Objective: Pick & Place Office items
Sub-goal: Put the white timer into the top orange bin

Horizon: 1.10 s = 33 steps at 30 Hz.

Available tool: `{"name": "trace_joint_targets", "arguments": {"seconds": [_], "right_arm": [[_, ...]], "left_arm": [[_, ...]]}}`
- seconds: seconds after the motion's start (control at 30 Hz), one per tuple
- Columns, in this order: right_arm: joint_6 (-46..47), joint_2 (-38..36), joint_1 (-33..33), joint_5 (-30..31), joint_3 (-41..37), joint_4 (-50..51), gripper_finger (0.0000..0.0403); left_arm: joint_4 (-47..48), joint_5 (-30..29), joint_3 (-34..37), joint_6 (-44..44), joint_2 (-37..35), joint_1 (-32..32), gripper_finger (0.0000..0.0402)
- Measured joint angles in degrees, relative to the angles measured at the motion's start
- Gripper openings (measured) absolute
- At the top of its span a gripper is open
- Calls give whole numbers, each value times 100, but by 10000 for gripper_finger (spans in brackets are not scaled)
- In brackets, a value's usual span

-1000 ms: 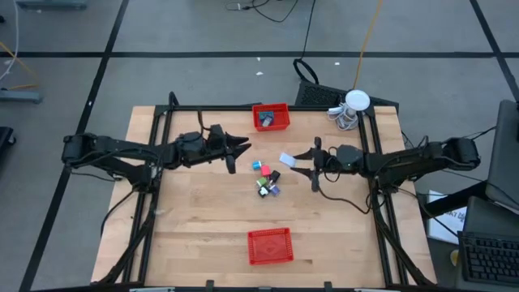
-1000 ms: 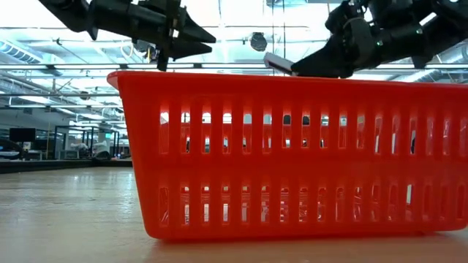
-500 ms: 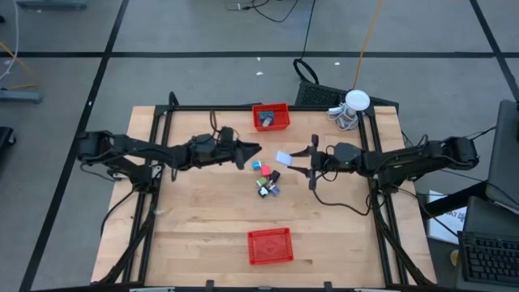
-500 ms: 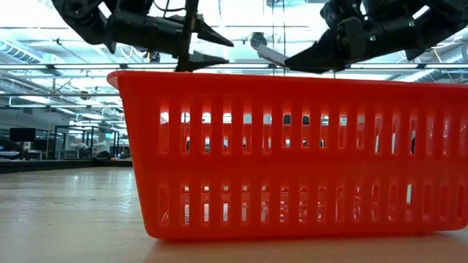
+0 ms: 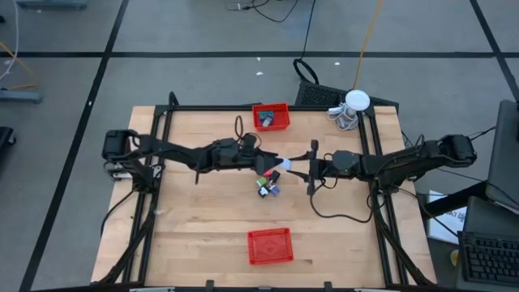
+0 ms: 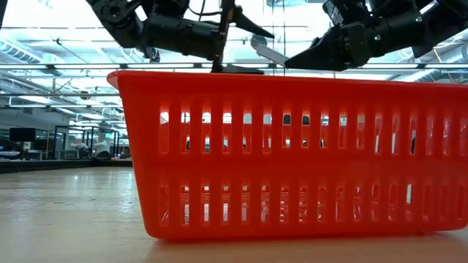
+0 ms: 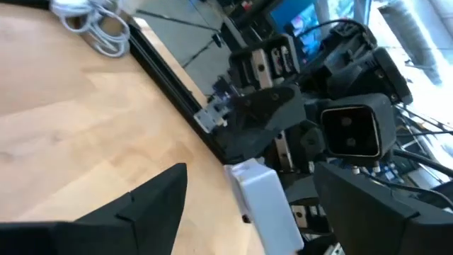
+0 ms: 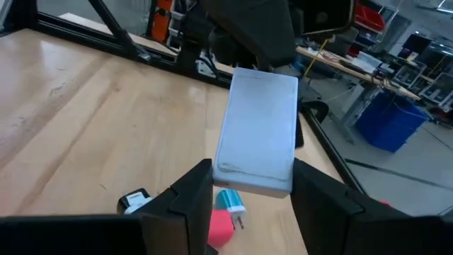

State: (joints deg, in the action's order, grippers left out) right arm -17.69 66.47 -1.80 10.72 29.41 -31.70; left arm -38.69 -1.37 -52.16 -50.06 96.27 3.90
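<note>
Looking for words or labels, none can be read on anything. The right gripper holds a white box between its two dark fingers, up in the air over the middle of the wooden table. The box is flat, smooth and shaped like a little brick with round corners. From above, the same box shows as a pale spot just past the right gripper.

The left gripper has its fingers spread wide, one on each side of the far end of the white box. Whether they touch it cannot be told. From above, the left gripper meets the box from the other side, so the two arms point at each other.

Below them on the table lie the other small office items, bunched close together. A pink block and a teal piece sit just under the held box, and a small dark and white piece lies near them.

A red basket with holes in its walls stands at the far edge of the table, with some things inside. Another red basket stands at the near edge. It fills the low view, where its plastic wall has rows of slots and hides the table behind it. A white round thing with a coiled cable sits at the far right corner.
</note>
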Motion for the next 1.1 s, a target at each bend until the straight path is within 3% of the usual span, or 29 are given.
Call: {"name": "trace_joint_targets", "arguments": {"seconds": [0.27, 0.97, 1.1], "right_arm": [[1, -1, 2, 166, 0, 127, 151], [-18, -5, 7, 169, 0, 178, 156], [-64, -5, 7, 226, 0, 182, 154]], "left_arm": [[125, 181, -120, -161, 94, -2, 279], [185, 377, -116, -320, 94, 2, 78], [178, 379, -116, -122, 94, 36, 64]]}}
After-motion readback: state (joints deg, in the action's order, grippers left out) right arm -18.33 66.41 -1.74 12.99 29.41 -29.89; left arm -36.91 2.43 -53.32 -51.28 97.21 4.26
